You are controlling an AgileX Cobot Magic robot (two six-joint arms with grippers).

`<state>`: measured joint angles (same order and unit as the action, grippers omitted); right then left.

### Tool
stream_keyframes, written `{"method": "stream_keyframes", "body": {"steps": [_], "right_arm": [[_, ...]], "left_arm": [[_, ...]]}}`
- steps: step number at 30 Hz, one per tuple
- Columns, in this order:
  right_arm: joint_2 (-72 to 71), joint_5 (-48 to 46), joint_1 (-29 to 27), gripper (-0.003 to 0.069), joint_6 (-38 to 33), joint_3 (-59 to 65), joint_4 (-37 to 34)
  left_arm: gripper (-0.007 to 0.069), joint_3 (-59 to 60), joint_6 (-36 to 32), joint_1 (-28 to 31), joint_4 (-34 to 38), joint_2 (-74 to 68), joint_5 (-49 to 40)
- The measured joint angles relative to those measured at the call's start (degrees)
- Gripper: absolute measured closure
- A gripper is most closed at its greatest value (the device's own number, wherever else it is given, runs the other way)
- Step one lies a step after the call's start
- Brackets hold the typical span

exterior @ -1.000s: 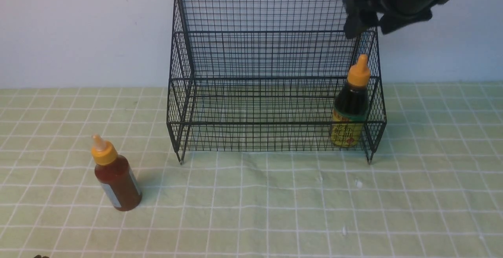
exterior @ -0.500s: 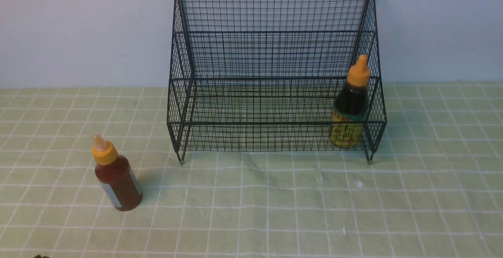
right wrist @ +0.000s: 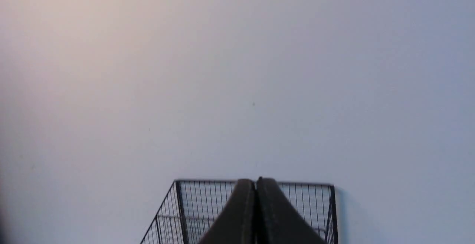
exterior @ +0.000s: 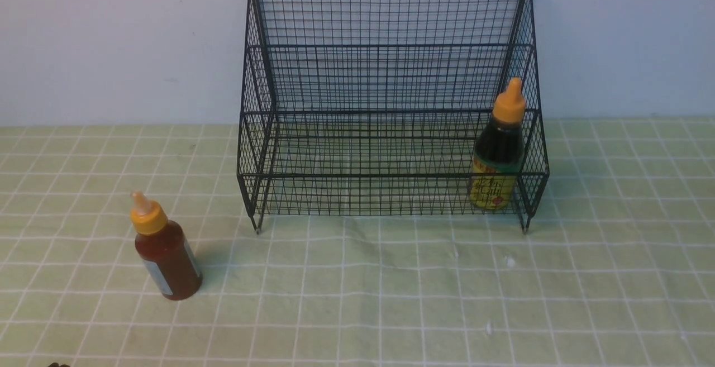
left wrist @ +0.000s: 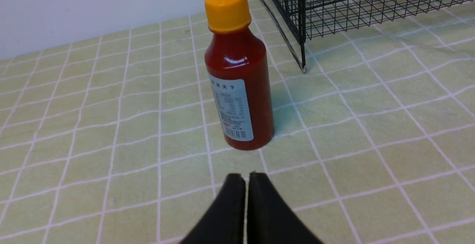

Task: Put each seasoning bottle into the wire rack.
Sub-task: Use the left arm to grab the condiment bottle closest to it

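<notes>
a wire rack (exterior: 391,111) of thin black mesh, with a tall back panel, sloping sides and short legs, is set on a worktop (exterior: 357,311) spread with a pale green cloth patterned in a grid of white lines, a smooth pale wall (exterior: 123,43) behind it. a dark bottle (exterior: 497,149), glossy and rounded at the shoulder, with a yellow label and a pointed orange nozzle cap, is held inside the rack at its right end, tilted slightly, its lower part seen through the front mesh. a reddish-brown bottle (exterior: 168,252), smooth and cylindrical, with a whitish printed label and an orange-yellow cap tapered to a paler tip, is stood upright on the cloth to the left of the rack and nearer the camera, well apart from it. in the left wrist view, the dark, blurred fingers of the left hand (left wrist: 247,179) are pressed together with nothing pinched, and the reddish-brown bottle is seen beyond their tips, untouched. the right hand (right wrist: 255,184) is likewise shown pressed together and without a load, the upper part of the rack seen beyond it.
</notes>
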<state>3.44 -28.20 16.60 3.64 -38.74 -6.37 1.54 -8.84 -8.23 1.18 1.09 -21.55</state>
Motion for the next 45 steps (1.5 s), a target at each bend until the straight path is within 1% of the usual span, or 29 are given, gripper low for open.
{"method": "stream_keyframes", "body": {"steps": [6, 20, 24, 32, 35, 37, 39, 40, 41, 42, 44, 45], "right_arm": [[-4.62, 3.6, 0.0, 0.0671, 0.06, 4.13, 0.3], [-4.61, 3.91, 0.0, 0.0671, 0.17, 5.31, -0.31], [-4.61, 2.65, 0.0, 0.0671, 0.17, 5.96, -0.89], [-4.61, 2.13, 0.0, 0.0671, -1.97, 14.04, -0.9], [-4.61, 1.88, -0.07, 0.0671, -4.44, 21.76, 2.5], [-4.61, 1.72, -1.34, 0.0671, -5.27, 26.06, 4.18], [-4.55, 1.6, -4.28, 0.0671, -5.63, 30.93, 4.99], [-4.55, 1.53, -4.66, 0.0671, -5.64, 31.4, 5.0], [-4.55, 1.35, -7.88, 0.0671, -5.83, 34.73, 5.23], [-4.55, 1.35, -9.83, 0.0671, -5.82, 37.01, 5.4], [-4.49, 1.12, -12.0, 0.0671, -5.75, 39.02, 5.41], [-4.44, 3.8, -14.16, 0.0671, -5.7, 39.43, 5.44]], "left_arm": [[0.0631, 0.0, 0.0, 0.0, 0.0, 0.0, 0.0], [0.0631, 0.0, 0.0, 0.0, 0.0, 0.0, 0.0], [0.0631, 0.0, 0.0, 0.0, 0.0, 0.0, 0.0], [0.0631, 0.0, 0.0, 0.0, 0.0, 0.0, 0.0], [0.0631, 0.0, 0.0, 0.0, 0.0, 0.0, 0.0], [0.0631, 0.0, 0.0, 0.0, 0.0, 0.0, 0.0], [0.0631, 0.0, 0.0, 0.0, 0.0, 0.0, 0.0], [0.0631, 0.0, 0.0, 0.0, 0.0, 0.0, 0.0], [0.0631, 0.0, 0.0, 0.0, 0.0, 0.0, 0.0], [0.0631, 0.0, 0.0, 0.0, 0.0, 0.0, 0.0], [0.0631, 0.0, 0.0, 0.0, 0.0, 0.0, -0.07], [0.0631, 0.0, 0.0, 0.0, 0.0, 0.0, -0.07]]}}
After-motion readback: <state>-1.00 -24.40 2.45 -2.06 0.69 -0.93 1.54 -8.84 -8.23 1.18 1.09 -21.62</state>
